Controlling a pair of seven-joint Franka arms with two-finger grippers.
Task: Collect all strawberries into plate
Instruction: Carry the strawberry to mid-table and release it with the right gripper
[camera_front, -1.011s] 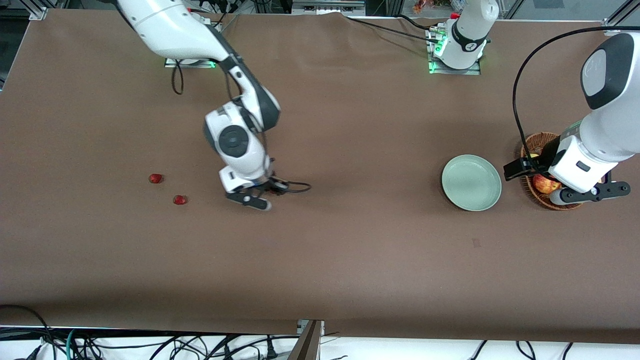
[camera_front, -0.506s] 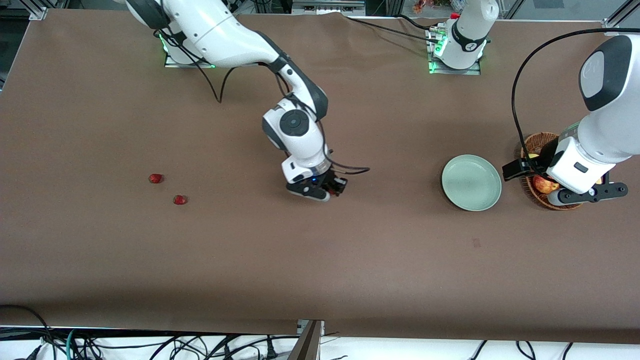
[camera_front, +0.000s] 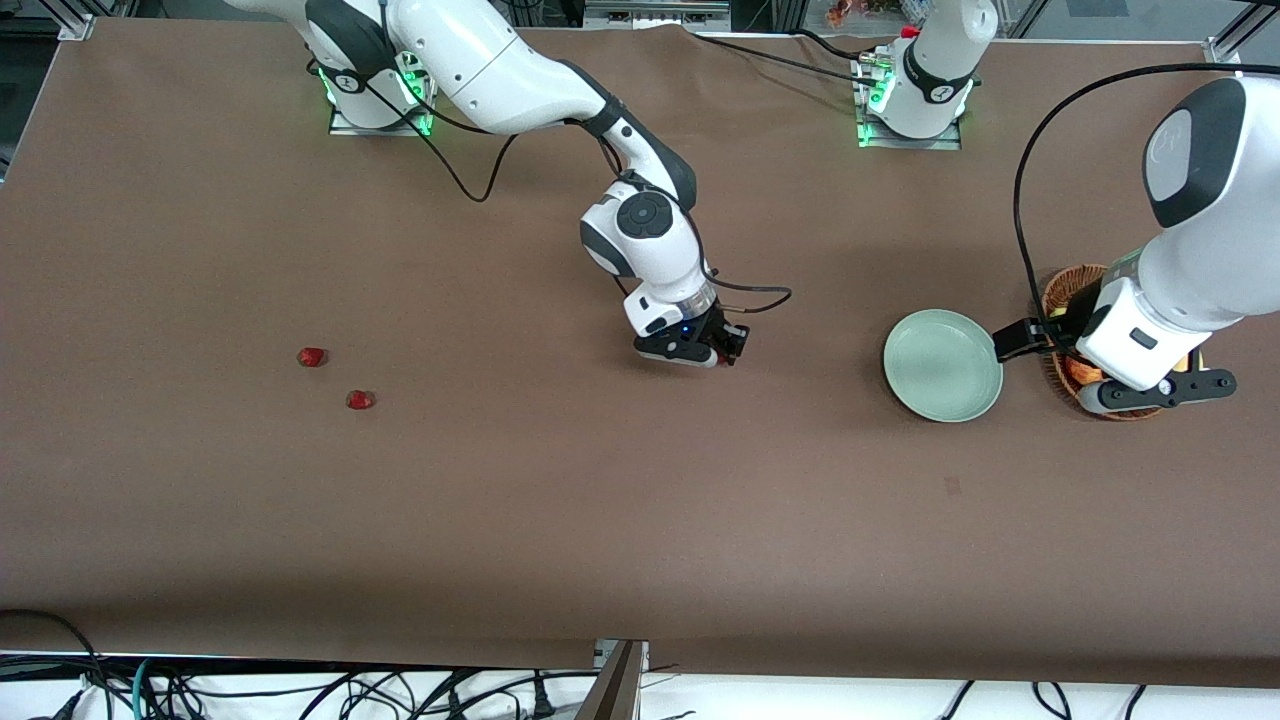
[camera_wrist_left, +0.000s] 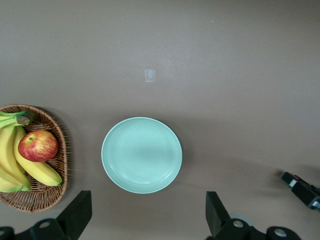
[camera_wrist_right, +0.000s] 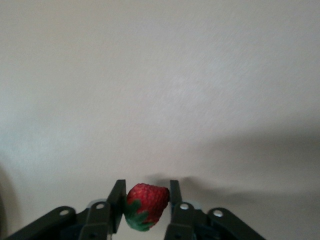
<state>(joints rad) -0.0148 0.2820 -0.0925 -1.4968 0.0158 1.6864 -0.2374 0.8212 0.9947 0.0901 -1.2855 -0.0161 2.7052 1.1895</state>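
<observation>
1. front view: a brown table (camera_front: 640, 520) fills the frame, with cables (camera_front: 300, 690) hanging along its lower edge and both arm bases at the top.
2. two strawberries (camera_front: 312, 357) (camera_front: 360, 400) lie on the table toward the right arm's end, well apart from the mint-green plate (camera_front: 942, 365).
3. the right gripper (camera_front: 705, 352) hangs over the bare middle of the table; what it holds is hard to make out here.
4. the left gripper (camera_front: 1150, 392) waits over the wicker basket (camera_front: 1062, 300) beside the plate, hiding most of it.
5. left wrist view: the plate (camera_wrist_left: 142, 155) sits empty on the brown surface, the basket (camera_wrist_left: 50, 192) just beside it with bananas (camera_wrist_left: 30, 167) and an apple (camera_wrist_left: 38, 145), cut off at the edge. the left gripper (camera_wrist_left: 147, 220) has its fingers spread wide, holding nothing. a small pale patch (camera_wrist_left: 150, 75) marks the surface.
6. right wrist view: the right gripper (camera_wrist_right: 146, 205) is clamped narrowly on a strawberry (camera_wrist_right: 146, 204), green leaves showing, over a washed-out pale surface.
</observation>
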